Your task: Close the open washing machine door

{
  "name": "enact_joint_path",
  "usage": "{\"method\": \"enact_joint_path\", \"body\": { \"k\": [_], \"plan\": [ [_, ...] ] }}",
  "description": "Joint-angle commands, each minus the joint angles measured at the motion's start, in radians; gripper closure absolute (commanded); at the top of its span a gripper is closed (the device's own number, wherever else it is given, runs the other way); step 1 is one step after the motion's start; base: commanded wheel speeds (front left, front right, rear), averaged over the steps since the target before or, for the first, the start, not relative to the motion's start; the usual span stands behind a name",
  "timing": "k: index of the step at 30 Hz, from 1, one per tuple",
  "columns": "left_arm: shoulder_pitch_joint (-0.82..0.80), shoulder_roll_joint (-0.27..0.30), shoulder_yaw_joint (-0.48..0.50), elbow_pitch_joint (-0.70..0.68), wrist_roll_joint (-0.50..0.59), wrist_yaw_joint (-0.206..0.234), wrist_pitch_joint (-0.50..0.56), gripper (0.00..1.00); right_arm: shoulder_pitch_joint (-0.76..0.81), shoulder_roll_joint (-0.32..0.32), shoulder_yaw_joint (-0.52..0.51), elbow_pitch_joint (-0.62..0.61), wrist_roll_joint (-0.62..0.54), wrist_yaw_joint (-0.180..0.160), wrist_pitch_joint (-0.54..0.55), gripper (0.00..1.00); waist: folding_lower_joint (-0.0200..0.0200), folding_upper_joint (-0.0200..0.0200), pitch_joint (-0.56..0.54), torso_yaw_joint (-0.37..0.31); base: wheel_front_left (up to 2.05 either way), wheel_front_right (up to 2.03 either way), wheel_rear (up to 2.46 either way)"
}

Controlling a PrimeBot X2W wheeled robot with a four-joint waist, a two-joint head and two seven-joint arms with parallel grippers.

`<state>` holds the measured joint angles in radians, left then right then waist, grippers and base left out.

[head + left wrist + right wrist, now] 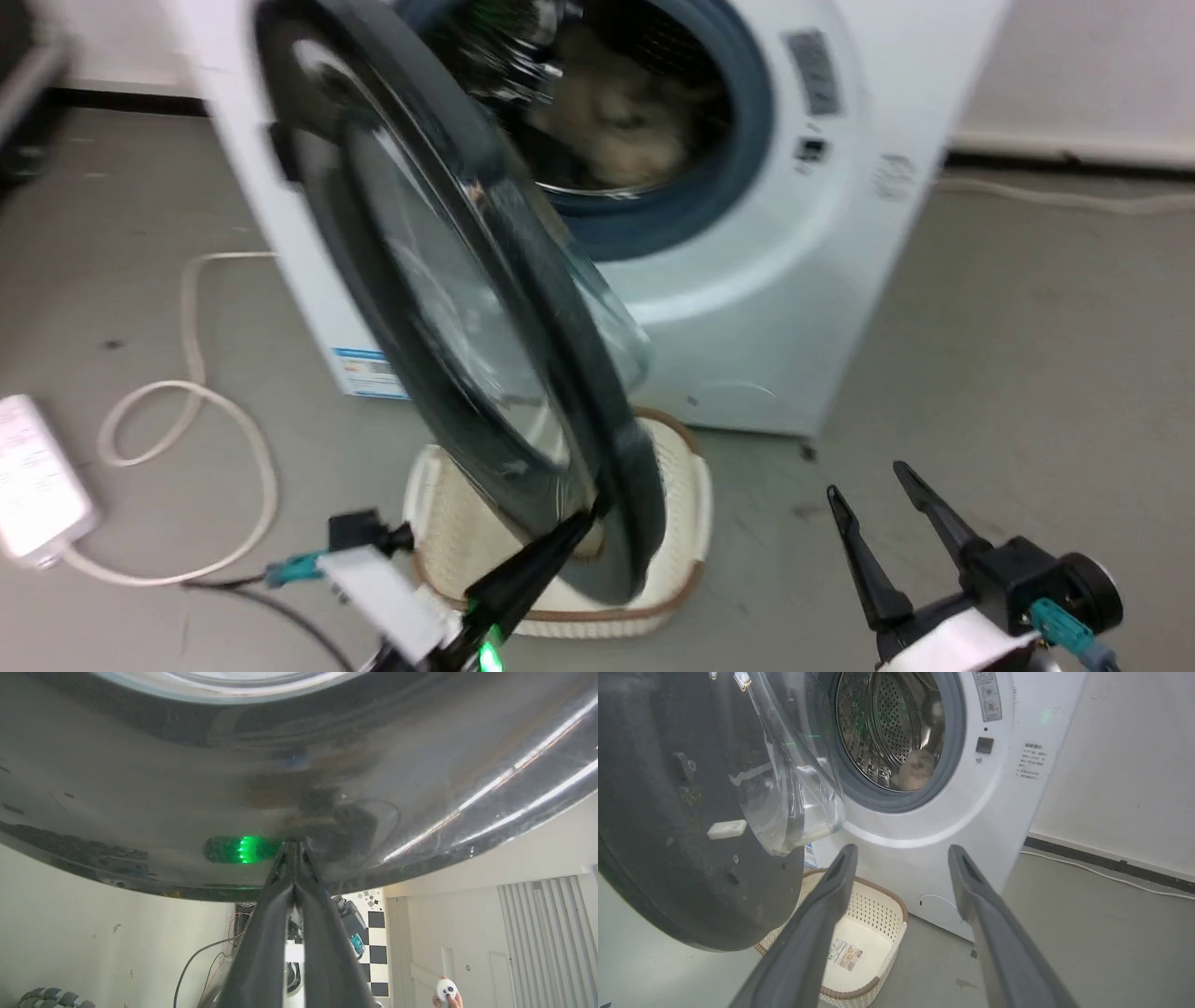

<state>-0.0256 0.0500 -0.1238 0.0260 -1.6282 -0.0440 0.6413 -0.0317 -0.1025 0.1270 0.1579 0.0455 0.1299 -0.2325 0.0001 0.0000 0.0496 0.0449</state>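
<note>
The washing machine door [448,280] hangs half open at 9 o'clock of the washing machine [747,308] drum, over a cream basket [686,495]. The left hand [588,518], fingers pressed together, is touching the door's black rim at 6 o'clock. The right hand [866,478] is spread and empty, off at 4 o'clock.

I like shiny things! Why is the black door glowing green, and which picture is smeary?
Left wrist view: the glossy washing machine door mirrors a green light beside the left gripper, with white glare streaks. Head view: door and washing machine are blurred. Right wrist view: sharp, few glints.
</note>
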Motion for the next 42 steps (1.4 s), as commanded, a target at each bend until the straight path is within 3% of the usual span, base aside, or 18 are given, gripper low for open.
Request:
{"method": "enact_joint_path", "body": {
  "k": [1, 3, 4, 11, 18, 22, 25, 26, 27, 31, 35, 38, 40, 42],
  "plan": [
    [-0.038, 0.000, -0.018, 0.015, 0.003, -0.012, -0.030, 1.00, -0.016, -0.006, 0.001, -0.004, 0.008, 0.001, 0.001, 0.00, -0.0001, 0.0000, 0.070, -0.090, 0.00, 0.00, 0.00],
    [-0.092, 0.000, -0.054, 0.054, 0.003, -0.020, -0.105, 1.00, -0.028, -0.009, 0.003, -0.005, 0.015, 0.001, 0.001, 0.00, -0.0001, 0.0000, 0.100, -0.135, 0.00, 0.00, 0.00],
    [-0.191, 0.000, -0.082, 0.135, 0.014, -0.032, -0.218, 1.00, -0.044, -0.008, -0.002, -0.003, 0.025, 0.001, -0.003, 0.00, -0.0001, 0.0000, 0.137, -0.196, 0.00, 0.00, 0.00],
    [-0.433, 0.000, -0.121, 0.322, -0.030, -0.059, -0.429, 1.00, -0.068, 0.006, -0.006, 0.021, 0.037, 0.001, -0.017, 0.00, -0.0001, 0.0000, 0.189, -0.304, 0.00, 0.00, 0.00],
    [-0.627, 0.000, -0.172, 0.509, -0.148, -0.080, -0.590, 1.00, -0.084, 0.019, 0.012, 0.050, 0.037, 0.001, -0.026, 0.00, -0.0001, 0.0000, 0.185, -0.340, 0.00, 0.00, 0.00],
    [-0.652, 0.000, -0.210, 0.564, -0.155, -0.085, -0.602, 1.00, -0.082, 0.024, 0.003, 0.052, 0.033, 0.001, -0.028, 0.00, -0.0001, 0.0000, 0.164, -0.322, 0.00, 0.00, 0.00],
    [-0.613, 0.008, -0.224, 0.526, -0.107, -0.086, -0.606, 1.00, -0.071, 0.024, -0.006, 0.046, 0.031, 0.001, -0.028, 0.00, -0.0001, 0.0000, 0.142, -0.292, 0.00, 0.00, 0.00],
    [-0.587, 0.017, -0.232, 0.504, -0.085, -0.086, -0.607, 0.26, -0.066, 0.023, -0.007, 0.045, 0.030, 0.001, -0.029, 0.00, -0.0001, 0.0000, 0.132, -0.281, 0.00, 0.00, 0.00],
    [-0.557, 0.028, -0.243, 0.476, -0.059, -0.086, -0.610, 0.00, -0.061, 0.021, -0.010, 0.041, 0.031, 0.001, -0.029, 0.00, -0.0001, 0.0000, 0.121, -0.267, 0.00, 0.00, 0.00],
    [-0.403, 0.082, -0.270, 0.337, 0.040, -0.086, -0.665, 0.00, -0.023, 0.008, -0.004, 0.010, 0.047, 0.001, -0.029, 0.00, -0.0001, 0.0000, 0.070, -0.202, 0.00, 0.00, 0.00],
    [-0.253, 0.205, -0.337, 0.220, 0.248, -0.086, -0.807, 0.00, 0.022, -0.009, -0.004, 0.001, 0.051, 0.001, -0.029, 0.00, -0.0001, 0.0000, 0.016, -0.133, 0.00, 0.00, 0.00],
    [-0.175, 0.309, -0.409, 0.176, 0.453, -0.087, -0.883, 0.00, 0.049, -0.018, -0.010, -0.009, 0.054, 0.001, -0.029, 0.00, -0.0001, 0.0000, -0.016, -0.083, 0.00, 0.00, 0.00],
    [-0.145, 0.371, -0.448, 0.179, 0.646, -0.086, -0.899, 0.00, 0.065, -0.023, -0.012, -0.024, 0.062, 0.001, -0.029, 0.00, -0.0001, 0.0000, -0.034, -0.048, 0.00, 0.00, 0.00],
    [-0.116, 0.381, -0.429, 0.172, 0.816, -0.055, -0.902, 0.00, 0.084, -0.026, -0.015, -0.033, 0.065, 0.001, -0.029, 0.00, -0.0001, 0.0000, -0.048, -0.018, 0.00, 0.00, 0.00]
  ]
}}
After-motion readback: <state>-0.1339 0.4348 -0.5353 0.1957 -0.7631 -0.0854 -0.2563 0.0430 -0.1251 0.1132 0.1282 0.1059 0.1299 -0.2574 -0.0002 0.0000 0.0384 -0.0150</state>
